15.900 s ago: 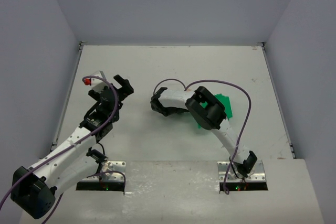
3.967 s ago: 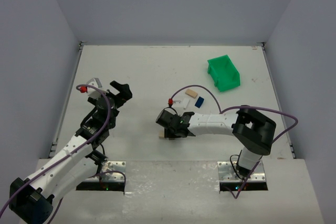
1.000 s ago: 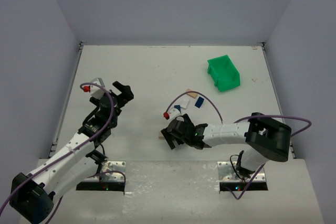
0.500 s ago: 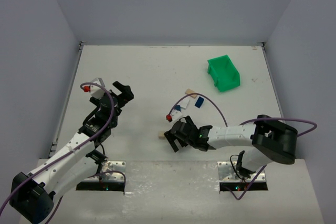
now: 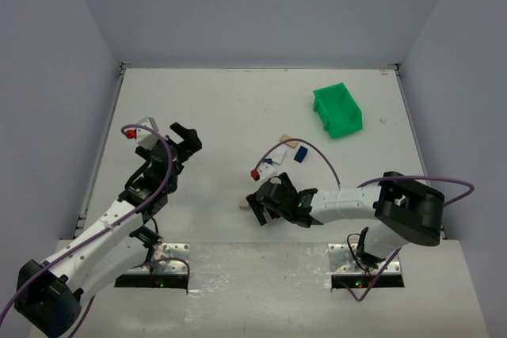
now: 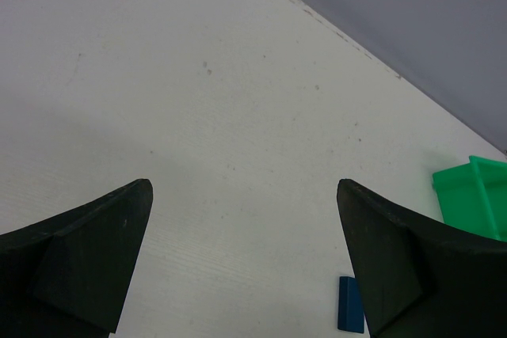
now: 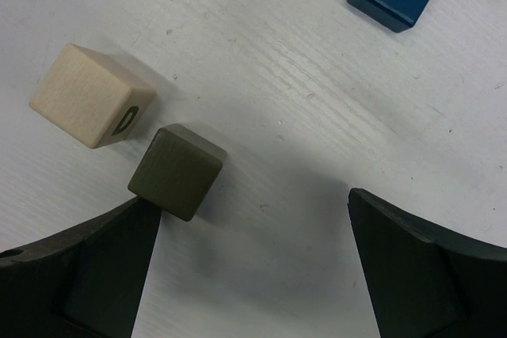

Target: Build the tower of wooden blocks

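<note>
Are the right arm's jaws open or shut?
Open. The right jaws stand wide apart with bare table between them; the dark grey cube sits beside one, not pinched.

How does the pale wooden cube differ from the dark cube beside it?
Colour: the pale cube is light tan, the dark cube olive grey. Marking: the pale cube carries a dark mark on one side; the dark cube shows none. Place: the dark cube sits at a fingertip of the open right claw; the pale cube lies farther out. Both rest flat on the table, unstacked.
</note>
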Controlling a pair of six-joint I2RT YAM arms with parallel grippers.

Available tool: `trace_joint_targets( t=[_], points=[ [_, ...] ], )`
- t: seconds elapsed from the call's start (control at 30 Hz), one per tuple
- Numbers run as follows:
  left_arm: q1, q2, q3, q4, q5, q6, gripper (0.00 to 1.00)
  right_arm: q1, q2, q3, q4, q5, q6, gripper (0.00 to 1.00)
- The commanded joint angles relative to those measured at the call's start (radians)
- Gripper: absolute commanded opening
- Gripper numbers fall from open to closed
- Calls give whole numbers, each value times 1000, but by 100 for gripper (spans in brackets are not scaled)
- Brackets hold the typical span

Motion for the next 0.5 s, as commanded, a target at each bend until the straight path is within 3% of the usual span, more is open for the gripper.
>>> trace_joint_targets(
  t=[0.0, 0.47],
  points=[
    [7, -6, 14, 39, -9, 1, 100, -13, 28, 1, -54, 46, -16, 99],
    [7, -3, 15, 39, -9, 3, 100, -14, 32, 12, -51, 36, -24, 99]
  ],
)
